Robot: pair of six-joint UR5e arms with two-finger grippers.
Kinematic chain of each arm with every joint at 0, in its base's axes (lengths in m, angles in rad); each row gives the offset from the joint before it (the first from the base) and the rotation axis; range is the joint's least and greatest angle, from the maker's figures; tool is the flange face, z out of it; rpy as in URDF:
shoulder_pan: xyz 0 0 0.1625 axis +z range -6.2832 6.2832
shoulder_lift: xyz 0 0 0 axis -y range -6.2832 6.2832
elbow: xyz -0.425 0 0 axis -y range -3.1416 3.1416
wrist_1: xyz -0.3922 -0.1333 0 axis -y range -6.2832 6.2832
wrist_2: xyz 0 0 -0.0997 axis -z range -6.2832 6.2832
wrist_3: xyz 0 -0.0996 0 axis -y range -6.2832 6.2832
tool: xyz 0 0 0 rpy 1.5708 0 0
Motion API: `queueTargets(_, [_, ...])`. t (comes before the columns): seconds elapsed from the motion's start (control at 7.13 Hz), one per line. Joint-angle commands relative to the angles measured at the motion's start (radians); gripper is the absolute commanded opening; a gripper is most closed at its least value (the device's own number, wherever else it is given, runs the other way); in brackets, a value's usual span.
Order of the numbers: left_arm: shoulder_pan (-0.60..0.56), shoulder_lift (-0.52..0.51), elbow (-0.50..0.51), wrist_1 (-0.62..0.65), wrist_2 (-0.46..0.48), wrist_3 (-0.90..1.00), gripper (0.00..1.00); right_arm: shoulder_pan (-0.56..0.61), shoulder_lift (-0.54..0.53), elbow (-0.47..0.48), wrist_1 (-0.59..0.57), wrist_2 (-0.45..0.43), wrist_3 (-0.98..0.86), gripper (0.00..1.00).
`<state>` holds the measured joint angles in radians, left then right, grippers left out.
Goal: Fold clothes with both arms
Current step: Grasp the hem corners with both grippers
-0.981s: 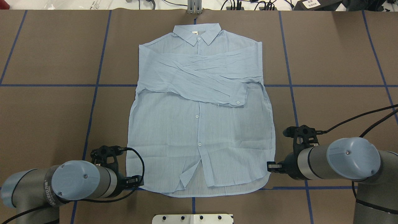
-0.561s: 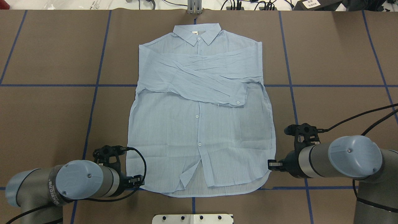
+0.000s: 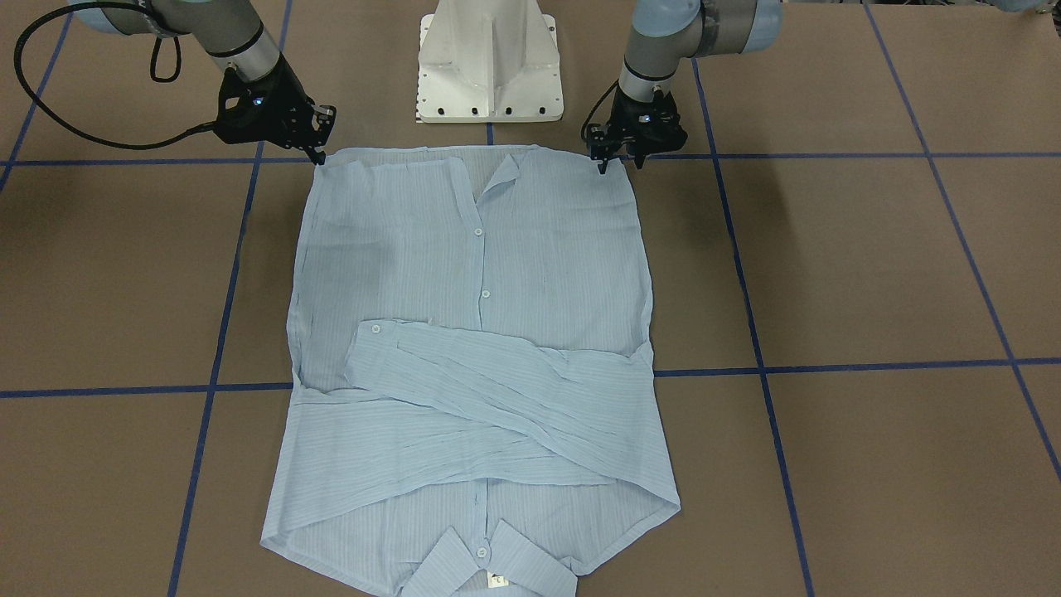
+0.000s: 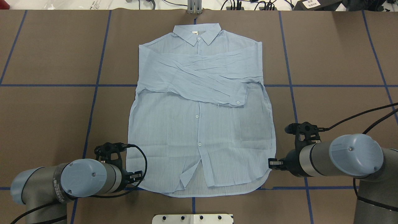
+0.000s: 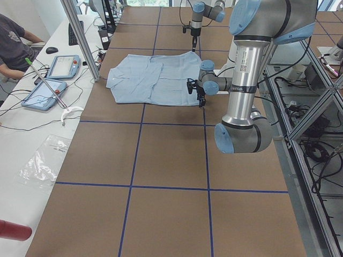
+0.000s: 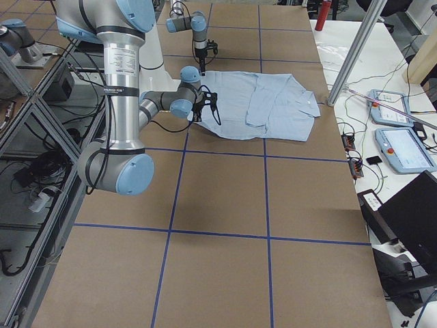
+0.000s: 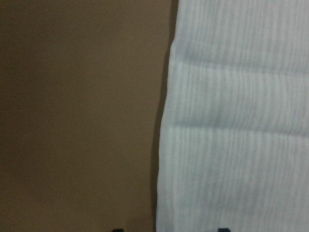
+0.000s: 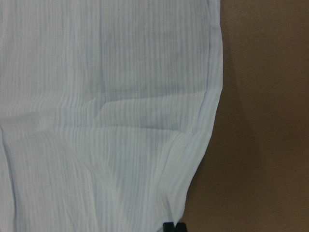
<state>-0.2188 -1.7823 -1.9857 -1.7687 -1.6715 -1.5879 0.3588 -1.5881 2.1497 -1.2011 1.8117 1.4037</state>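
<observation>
1. Brown paper-covered table (image 4: 46, 124), marked into large squares by dark-blue tape lines (image 4: 46, 85), is filling the scene.
2. Lying flat and face up at its middle is a pale light-blue, finely striped, long-sleeved button-front shirt (image 4: 199, 130). Its pointed collar (image 4: 196, 32) is lying at the far side and its hem is facing the robot.
3. Both long sleeves (image 4: 199, 81) are lying folded across the chest, one crossing over the other, with a small white cuff button showing on the upper one.
4. At the hem corner on the robot's left, the black two-finger left gripper (image 4: 139, 176) is sitting low with its fingers standing apart. In the wrist view, one tip is showing over bare table and the other over cloth, straddling the shirt's side edge.
5. At the opposite hem corner, the black two-finger right gripper (image 4: 271, 163) is meeting the shirt's edge with its tips drawn together. Whether cloth is caught between them cannot be told.
6. Grey metal tube left arm (image 4: 80, 182) and matching right arm (image 4: 342, 158), both capped in light blue and trailing black cables, are coming in low from either side.
7. White pedestal base (image 3: 489, 66) is standing between them, near the hem.
8. Beside the table's end, a seated person (image 5: 13, 43) in a dark top is sitting at a white bench (image 5: 32, 139) near two blue-framed tablet controllers (image 5: 61, 67).
</observation>
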Motion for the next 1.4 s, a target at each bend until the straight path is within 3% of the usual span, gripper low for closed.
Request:
queueTargets(0.0, [-0.001, -0.005, 0.001, 0.000, 0.002, 0.000, 0.61, 0.005, -0.001, 0.001, 0.000, 0.003, 0.000, 0.00])
queueTargets(0.42, [-0.001, -0.006, 0.005, 0.000, 0.001, 0.000, 0.59, 0.005, -0.001, -0.001, 0.000, 0.003, 0.000, 0.00])
queueTargets(0.98, [-0.002, -0.017, 0.005, 0.000, 0.001, -0.001, 0.36, 0.025, -0.001, 0.003, 0.000, 0.017, -0.002, 0.00])
queueTargets(1.26, [-0.004, -0.019, 0.005, 0.000, 0.001, -0.003, 0.17, 0.032, -0.001, 0.003, 0.000, 0.027, -0.003, 0.00])
